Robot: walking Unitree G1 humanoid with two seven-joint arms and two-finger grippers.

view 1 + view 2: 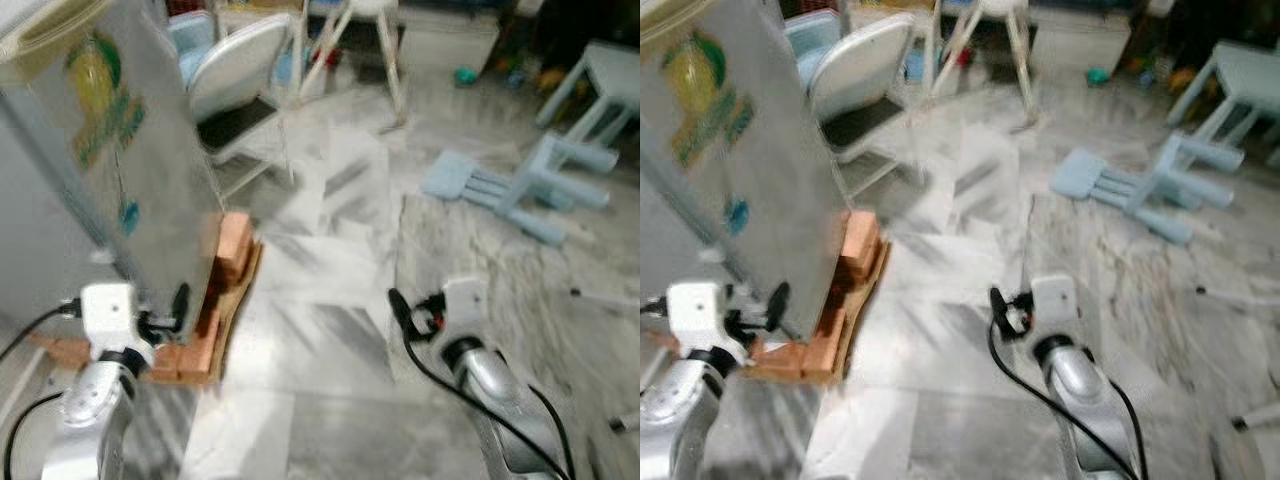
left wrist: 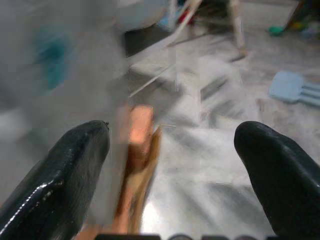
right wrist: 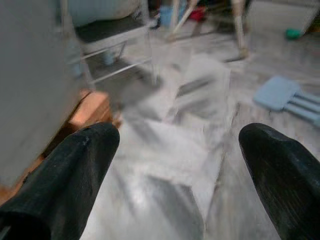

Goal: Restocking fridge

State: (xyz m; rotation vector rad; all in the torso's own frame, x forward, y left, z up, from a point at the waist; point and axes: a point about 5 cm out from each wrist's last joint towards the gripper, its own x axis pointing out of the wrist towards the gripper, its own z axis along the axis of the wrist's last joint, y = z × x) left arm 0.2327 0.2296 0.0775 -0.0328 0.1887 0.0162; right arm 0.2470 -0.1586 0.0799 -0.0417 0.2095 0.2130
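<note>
1. Both arms are reaching forward at the bottom of the head views; the left gripper (image 2: 170, 165) is spread wide and grasping nothing, its two black fingers (image 2: 60, 175) framing the fridge's lower corner.
2. Over at 5 o'clock, the right gripper (image 3: 175, 170) is likewise released and empty, pointing across bare marble floor (image 1: 330, 330).
3. At 10 o'clock, the fridge (image 1: 110, 150) is standing with its door shut, just beside the left gripper; nothing to restock is showing, so the task is probably at the approach stage.
4. Under the fridge, bricks (image 1: 232, 245) on a board are propping it off the floor, probably to keep it level or dry.
5. On the fridge side, a yellow-and-green sticker (image 1: 100, 95) and a small blue mark (image 1: 130, 215) are showing; motion blur is leaving any writing unreadable.
6. Farther out, a grey chair (image 1: 235, 70) is standing at 12 o'clock, and a pale blue stool (image 1: 520, 185) is lying tipped over at 2 o'clock, apart from a pale blue table (image 1: 610, 80).
</note>
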